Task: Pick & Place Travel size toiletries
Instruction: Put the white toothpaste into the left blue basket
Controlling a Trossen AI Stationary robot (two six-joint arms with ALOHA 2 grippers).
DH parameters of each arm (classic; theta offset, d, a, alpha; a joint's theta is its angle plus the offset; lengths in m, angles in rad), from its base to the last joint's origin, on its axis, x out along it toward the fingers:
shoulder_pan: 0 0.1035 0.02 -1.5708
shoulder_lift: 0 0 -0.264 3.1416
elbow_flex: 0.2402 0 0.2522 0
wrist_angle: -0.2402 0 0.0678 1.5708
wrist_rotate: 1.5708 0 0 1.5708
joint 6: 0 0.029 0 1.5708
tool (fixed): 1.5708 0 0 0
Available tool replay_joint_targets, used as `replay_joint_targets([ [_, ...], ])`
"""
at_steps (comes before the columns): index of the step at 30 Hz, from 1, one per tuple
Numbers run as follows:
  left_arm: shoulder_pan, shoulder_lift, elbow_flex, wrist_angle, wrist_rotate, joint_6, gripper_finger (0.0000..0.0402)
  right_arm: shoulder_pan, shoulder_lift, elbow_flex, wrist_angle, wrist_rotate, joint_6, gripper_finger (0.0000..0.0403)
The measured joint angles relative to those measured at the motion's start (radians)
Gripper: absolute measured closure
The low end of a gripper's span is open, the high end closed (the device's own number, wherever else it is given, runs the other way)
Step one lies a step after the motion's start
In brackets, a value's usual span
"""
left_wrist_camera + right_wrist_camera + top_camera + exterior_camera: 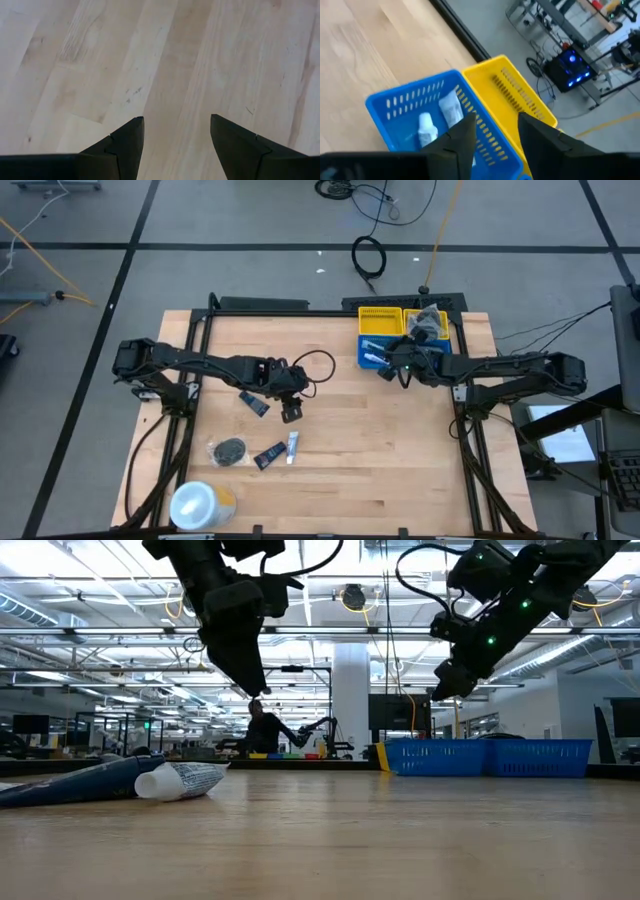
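1. The left gripper (175,145) is held above bare table (400,450), fingers (125,145) spread, nothing grasped.
2. The right gripper (495,137) is poised over the blue basket (395,102), fingers released; white tubes (447,110) are seen below them.
3. Loose toiletries (275,452) are left near the left fingers.

Counter (400,460): pale wood planks, smooth, matt, faint grain and small scuffs. Blue basket (395,107) and yellow basket (520,100): slotted plastic with a slight sheen; white tubes (427,130) inside look like smooth plastic. Left end effector (175,145) fingers (125,145): dark, matt, hard-edged plastic.
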State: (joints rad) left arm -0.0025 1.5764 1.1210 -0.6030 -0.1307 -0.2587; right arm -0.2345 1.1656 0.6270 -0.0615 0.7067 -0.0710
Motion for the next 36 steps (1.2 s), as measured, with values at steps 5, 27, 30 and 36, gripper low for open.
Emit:
replay_joint_targets([
  [5,0.0,0.0,0.0,-0.011,0.043,-0.025,0.0176,0.027,0.0,0.0,0.081,-0.004,-0.028,0.0244],
  [27,-0.103,0.023,-0.058,0.02,0.191,-0.556,0.0176,0.139,0.0,-0.001,0.103,-0.132,0.006,0.025],
  [30,-0.134,0.046,-0.058,0.065,0.175,-0.62,0.0176,0.139,0.0,-0.001,0.103,-0.132,0.006,0.025],
  [36,-0.179,0.096,-0.054,0.037,0.13,-0.782,0.0176,0.139,0.0,-0.005,0.081,-0.134,0.038,0.0253],
])
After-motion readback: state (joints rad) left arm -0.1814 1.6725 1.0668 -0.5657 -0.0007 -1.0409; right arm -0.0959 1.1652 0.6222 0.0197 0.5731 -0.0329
